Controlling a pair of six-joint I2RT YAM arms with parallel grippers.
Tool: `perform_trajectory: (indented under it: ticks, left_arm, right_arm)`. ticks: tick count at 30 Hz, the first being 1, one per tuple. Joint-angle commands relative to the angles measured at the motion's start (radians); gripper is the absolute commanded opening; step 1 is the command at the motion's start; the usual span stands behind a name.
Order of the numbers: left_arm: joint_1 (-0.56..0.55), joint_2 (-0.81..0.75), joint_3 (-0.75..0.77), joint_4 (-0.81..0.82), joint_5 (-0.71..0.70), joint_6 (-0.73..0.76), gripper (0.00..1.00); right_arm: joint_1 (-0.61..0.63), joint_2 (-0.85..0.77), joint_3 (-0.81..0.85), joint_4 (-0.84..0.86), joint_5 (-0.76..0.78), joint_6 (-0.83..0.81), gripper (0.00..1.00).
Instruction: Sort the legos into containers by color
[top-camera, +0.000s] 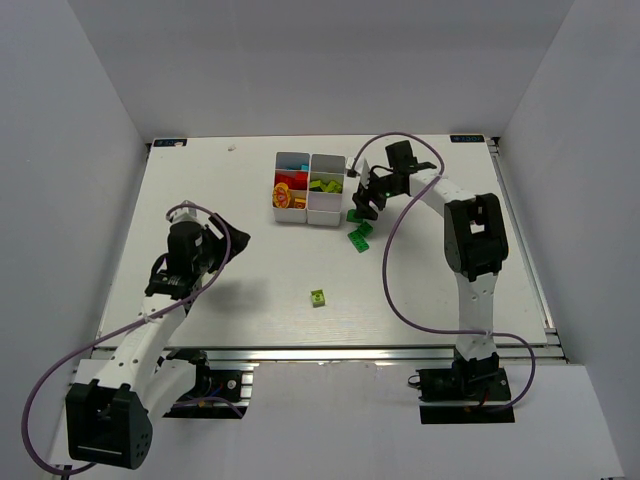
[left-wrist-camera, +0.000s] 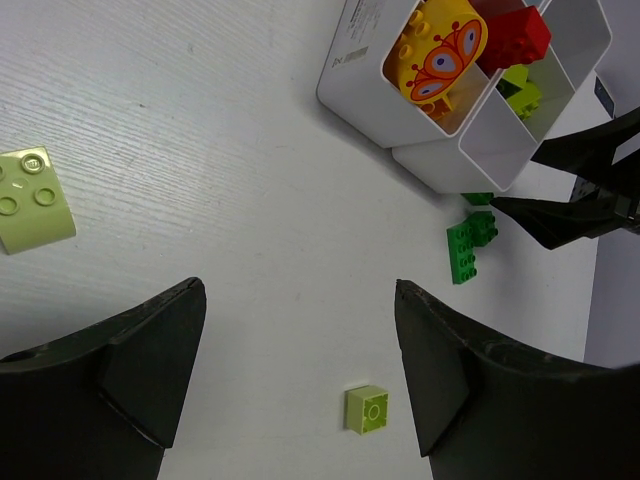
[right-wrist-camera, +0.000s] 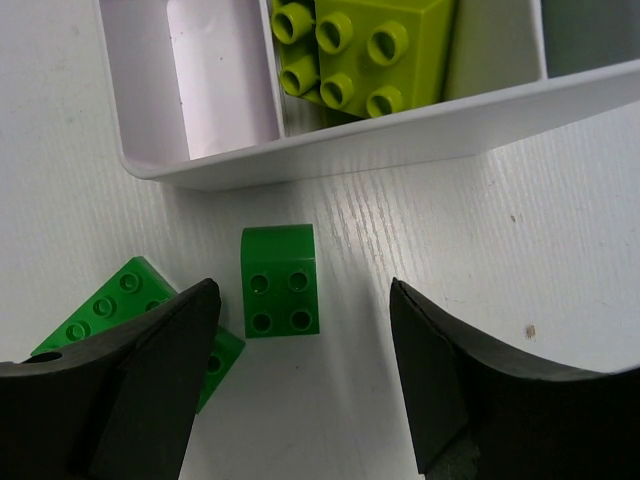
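The white six-compartment tray (top-camera: 296, 214) stands at the table's far middle. It holds red (left-wrist-camera: 515, 35), yellow-orange (left-wrist-camera: 437, 52) and lime bricks (right-wrist-camera: 365, 50). My right gripper (top-camera: 362, 207) is open just right of the tray's near corner, low over a dark green brick (right-wrist-camera: 280, 280). The brick lies on the table between the fingers, nearer the left one. Two more green bricks lie partly under the left finger. My left gripper (top-camera: 222, 240) is open and empty, raised at the left. A lime brick (top-camera: 318, 297) lies alone mid-table.
The left wrist view also shows a curved lime brick (left-wrist-camera: 33, 199) on the table at its left, three green bricks (left-wrist-camera: 467, 247) by the tray's corner (left-wrist-camera: 440, 165), and the lone lime brick (left-wrist-camera: 368, 409) between my fingers' line.
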Motion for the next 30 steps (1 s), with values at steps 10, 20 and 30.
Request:
perform_trajectory:
  ticks: [10, 20, 30]
  left_arm:
    - [0.004, 0.045, 0.065, -0.001, 0.001, 0.01, 0.85]
    - [0.004, 0.034, 0.065, -0.017, -0.006, 0.0, 0.85]
    - [0.004, 0.034, 0.063, -0.006, -0.003, -0.006, 0.85]
  right_arm:
    - [0.005, 0.027, -0.003, 0.039, 0.031, -0.045, 0.72]
    - [0.01, 0.062, 0.017, 0.049, 0.045, -0.057, 0.66]
    - [-0.012, -0.054, -0.063, 0.001, 0.004, -0.119, 0.25]
